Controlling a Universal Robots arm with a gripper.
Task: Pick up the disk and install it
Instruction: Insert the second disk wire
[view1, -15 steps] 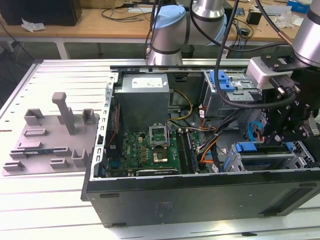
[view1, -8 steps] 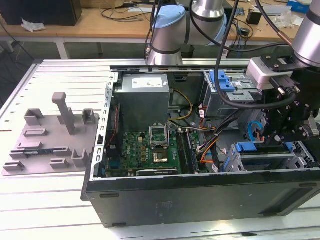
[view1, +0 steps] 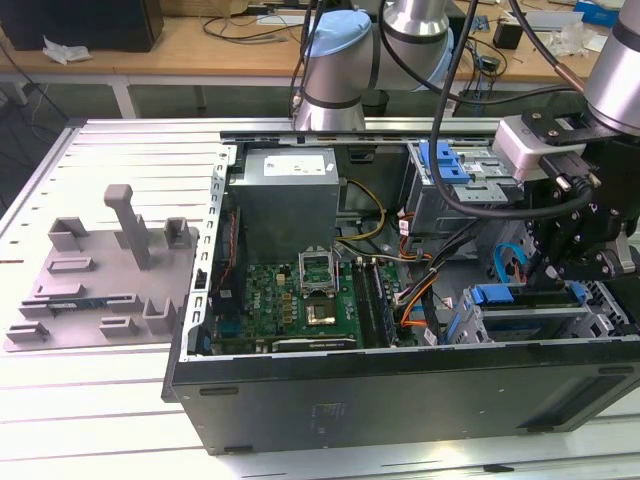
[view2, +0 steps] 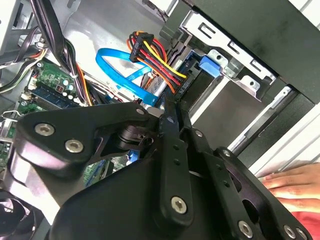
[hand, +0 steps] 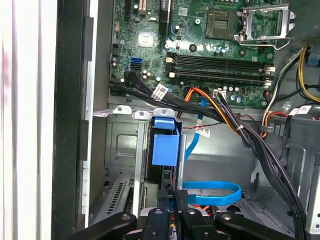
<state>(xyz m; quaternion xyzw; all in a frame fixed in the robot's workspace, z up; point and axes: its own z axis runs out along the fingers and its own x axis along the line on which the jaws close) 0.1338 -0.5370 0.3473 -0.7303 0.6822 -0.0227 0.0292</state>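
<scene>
The disk (hand: 165, 147), in its bright blue carrier, stands on edge in a slot of the grey drive cage (hand: 120, 145) at the case's corner. In the exterior view the disk (view1: 503, 295) lies low in the cage (view1: 600, 305) at that view's right. My gripper (hand: 172, 196) hangs right over the disk's near end with its black fingers (hand: 164, 194) drawn together. The second wrist view has the gripper (view2: 167, 105) tip beside the cable bundle, with the carrier's blue tab (view2: 210, 66) beyond it. In the exterior view the gripper (view1: 548, 275) sits just above the cage.
A blue flat cable (hand: 210, 192) and a power cable bundle (view2: 155, 60) loop close to the fingers. The motherboard (view1: 300, 300) fills the case's middle. A second cage with a blue bracket (view1: 445, 160) stands behind. A person's hand (view2: 295, 182) rests outside the case wall. A grey fixture (view1: 100, 270) lies left.
</scene>
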